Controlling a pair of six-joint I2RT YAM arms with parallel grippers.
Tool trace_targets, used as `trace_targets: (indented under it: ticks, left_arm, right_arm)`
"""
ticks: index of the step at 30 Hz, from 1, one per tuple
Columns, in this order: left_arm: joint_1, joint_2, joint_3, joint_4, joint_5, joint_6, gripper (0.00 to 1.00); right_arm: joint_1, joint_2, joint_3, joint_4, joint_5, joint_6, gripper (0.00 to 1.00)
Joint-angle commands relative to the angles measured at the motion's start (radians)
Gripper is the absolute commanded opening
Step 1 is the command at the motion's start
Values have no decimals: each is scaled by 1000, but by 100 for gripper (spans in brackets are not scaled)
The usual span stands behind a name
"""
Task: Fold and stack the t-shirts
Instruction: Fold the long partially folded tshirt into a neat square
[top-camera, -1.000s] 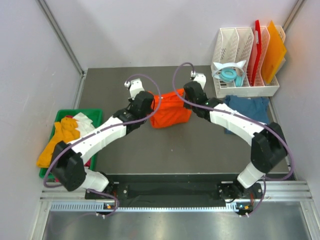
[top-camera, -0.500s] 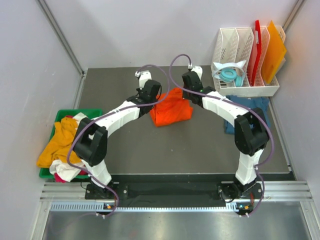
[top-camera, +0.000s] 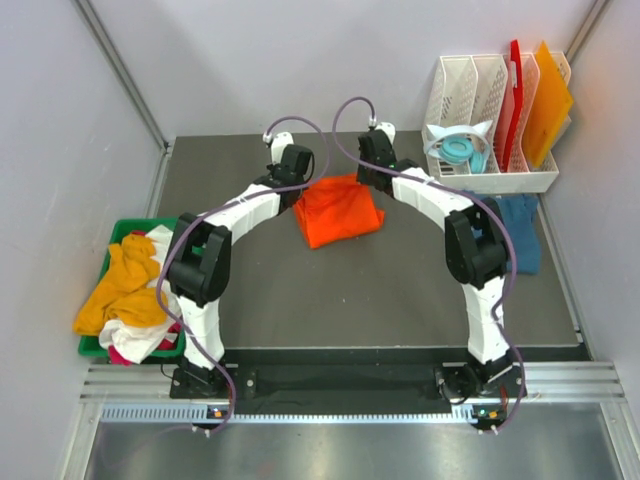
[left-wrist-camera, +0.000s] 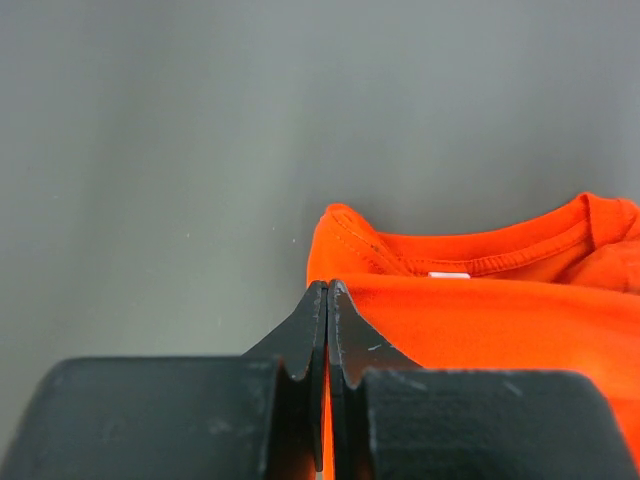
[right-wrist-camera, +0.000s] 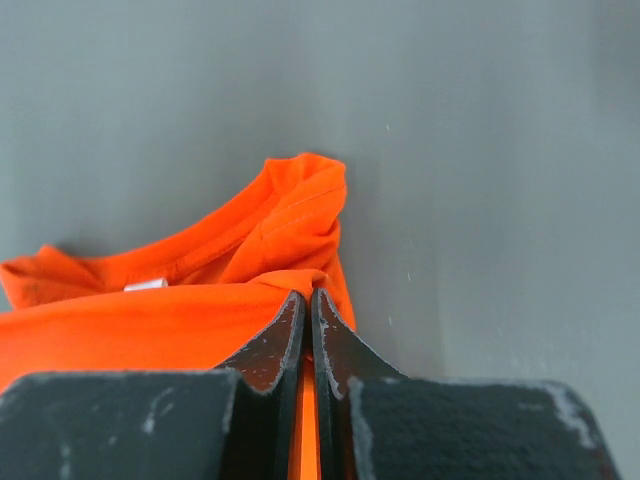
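A bright orange t-shirt (top-camera: 338, 209) lies folded over on the dark table, far centre. My left gripper (top-camera: 300, 185) is shut on its far-left edge; in the left wrist view the pinched fold runs between the closed jaws (left-wrist-camera: 327, 290), with the collar and label of the orange t-shirt (left-wrist-camera: 480, 300) just beyond. My right gripper (top-camera: 368, 180) is shut on the far-right edge, orange cloth (right-wrist-camera: 200, 300) caught between its closed tips (right-wrist-camera: 307, 297). A dark teal-blue t-shirt (top-camera: 518, 230) lies at the right, partly behind the right arm. Yellow-orange, white and red shirts (top-camera: 125, 290) fill a bin.
The green bin (top-camera: 140, 226) sits on the table at its left edge. A white rack (top-camera: 490, 180) at the back right holds red and orange boards (top-camera: 540, 95) and white and teal headphones. Grey walls close in the table on three sides.
Both arms have stretched toward the far edge, carrying the orange shirt's gripped edge over and away from the bases; that edge is now held lower.
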Motion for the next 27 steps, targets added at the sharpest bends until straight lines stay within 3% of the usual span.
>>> trace_targets:
  ticks: [1, 3, 4, 5, 6, 7, 9, 11, 13, 15, 16, 18, 19, 22, 27]
  left_arm:
    - [17, 48, 73, 16, -8, 17, 0]
    - [20, 57, 83, 4, -6, 14, 0]
    - [23, 57, 87, 4, -9, 10, 2]
    - [25, 51, 82, 2, -14, 7, 8]
    - [25, 41, 77, 8, -20, 5, 15]
    - [25, 15, 59, 28, -23, 8, 33]
    - [25, -36, 39, 45, -30, 14, 53]
    - [25, -68, 33, 41, -37, 8, 58]
    - [22, -119, 2, 44, -12, -3, 58]
    - [12, -172, -62, 80, 29, -27, 55]
    - [2, -185, -83, 94, 51, -38, 52]
    - [-17, -203, -126, 117, 78, -65, 44]
    - [-35, -199, -133, 117, 92, -75, 40]
    - [-70, -158, -147, 126, 178, -91, 27]
    - [-89, -57, -142, 137, 256, -119, 16]
  right_arm:
    - [-42, 59, 109, 10, -25, -15, 0]
    - [-47, 75, 124, 5, -46, -19, 3]
    - [-48, 72, 120, 5, -45, -16, 13]
    - [-48, 57, 102, 40, -40, -17, 31]
    - [-48, 37, 76, 66, -34, -20, 38]
    - [-47, -10, 27, 120, -29, -20, 59]
    - [-41, -55, 0, 143, -29, -43, 78]
    - [-30, -100, 5, 123, -25, -54, 88]
    - [-18, -161, -46, 140, -35, -49, 89]
    - [-8, -199, -98, 152, -57, -28, 84]
    - [1, -233, -168, 187, -68, -25, 69]
    - [4, -255, -269, 206, -74, 10, 52]
    - [4, -261, -297, 224, -84, 21, 29]
    - [5, -229, -348, 211, -114, 44, 7]
    - [5, -174, -356, 208, -111, 32, 0]
